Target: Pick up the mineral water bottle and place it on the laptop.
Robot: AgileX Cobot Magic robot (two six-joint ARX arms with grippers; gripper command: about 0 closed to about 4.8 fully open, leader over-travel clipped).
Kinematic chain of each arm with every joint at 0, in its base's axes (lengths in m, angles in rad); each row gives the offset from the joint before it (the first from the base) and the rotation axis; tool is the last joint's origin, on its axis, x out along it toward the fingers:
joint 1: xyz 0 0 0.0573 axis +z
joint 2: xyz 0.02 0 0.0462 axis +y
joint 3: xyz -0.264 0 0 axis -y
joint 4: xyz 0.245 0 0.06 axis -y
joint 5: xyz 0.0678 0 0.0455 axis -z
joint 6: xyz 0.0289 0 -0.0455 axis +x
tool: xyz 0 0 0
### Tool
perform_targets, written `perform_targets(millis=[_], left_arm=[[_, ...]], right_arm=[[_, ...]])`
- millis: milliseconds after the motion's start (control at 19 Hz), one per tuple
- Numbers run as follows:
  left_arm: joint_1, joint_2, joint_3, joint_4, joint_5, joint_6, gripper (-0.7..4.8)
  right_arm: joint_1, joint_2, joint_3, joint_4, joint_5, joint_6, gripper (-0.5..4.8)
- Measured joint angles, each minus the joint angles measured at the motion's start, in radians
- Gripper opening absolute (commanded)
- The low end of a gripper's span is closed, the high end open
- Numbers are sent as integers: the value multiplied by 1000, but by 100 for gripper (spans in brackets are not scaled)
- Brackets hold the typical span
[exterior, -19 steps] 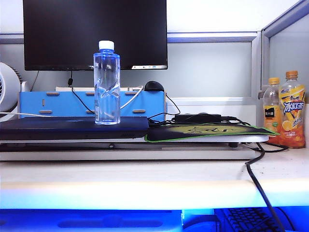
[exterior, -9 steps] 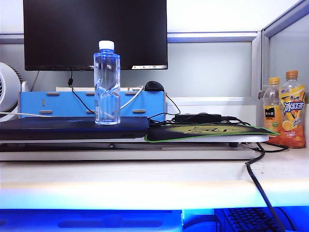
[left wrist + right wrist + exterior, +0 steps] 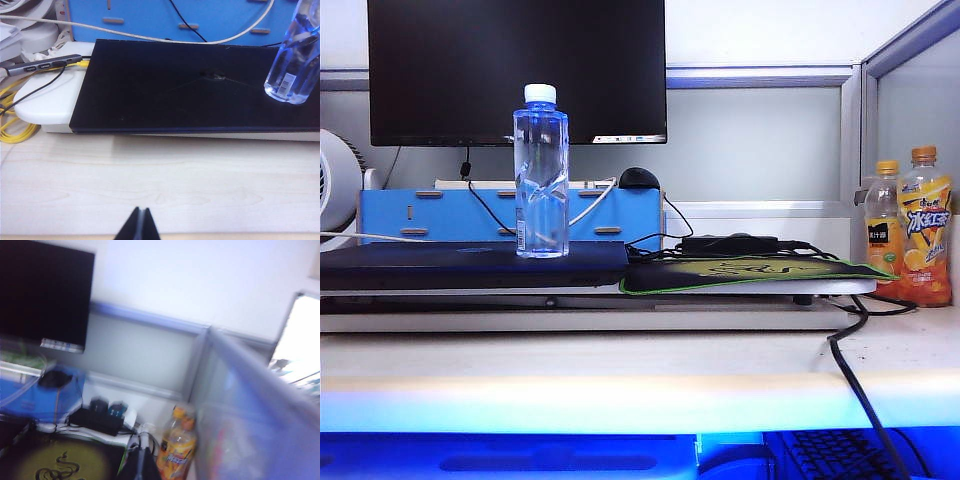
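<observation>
The mineral water bottle [image 3: 541,172], clear bluish with a white cap, stands upright on the dark closed laptop [image 3: 470,263], toward the laptop's right end. The left wrist view shows the same bottle [image 3: 295,60] on the laptop lid [image 3: 190,85]. My left gripper [image 3: 140,211] is shut and empty, hovering over the pale desk well short of the laptop's front edge. My right gripper [image 3: 142,456] is shut and empty, raised above the mouse pad's corner and pointing toward the back right partition. Neither gripper appears in the exterior view.
A black-green mouse pad [image 3: 750,272] lies right of the laptop, with a black power brick [image 3: 730,243] and cables behind. Two orange juice bottles [image 3: 915,228] stand at the far right by the partition. A big black monitor [image 3: 516,68], blue organiser [image 3: 510,212] and white fan [image 3: 335,185] line the back.
The exterior view shows no difference; the bottle stays put on the laptop. The right wrist view is motion-blurred, so that arm is moving.
</observation>
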Motion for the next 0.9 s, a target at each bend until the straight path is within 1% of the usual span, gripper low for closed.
perform_targets(millis=[105,158,264,369,580,844,897], left_arm=[[0,0,0,0,0,0,-2],[0,0,0,0,0,0,-2],[0,0,0,0,0,0,-2],[0,0,0,0,0,0,-2],[0,0,0,0,0,0,-2],[0,0,0,0,0,0,-2],[0,0,0,0,0,0,-2]], right_arm=[[-83,-2,-129,127,-101,13,3],[-118,-3,-185,171,-135,33,3],[-186,-5,-293,248,-172,86,3],[-243,-10,-372,322,-229,111,3],[-316,-37,-496,362,-313,140,3],[-398,-158,-649,397,-329,260,4],[-412,-184,-676,402,-344,270,32]])
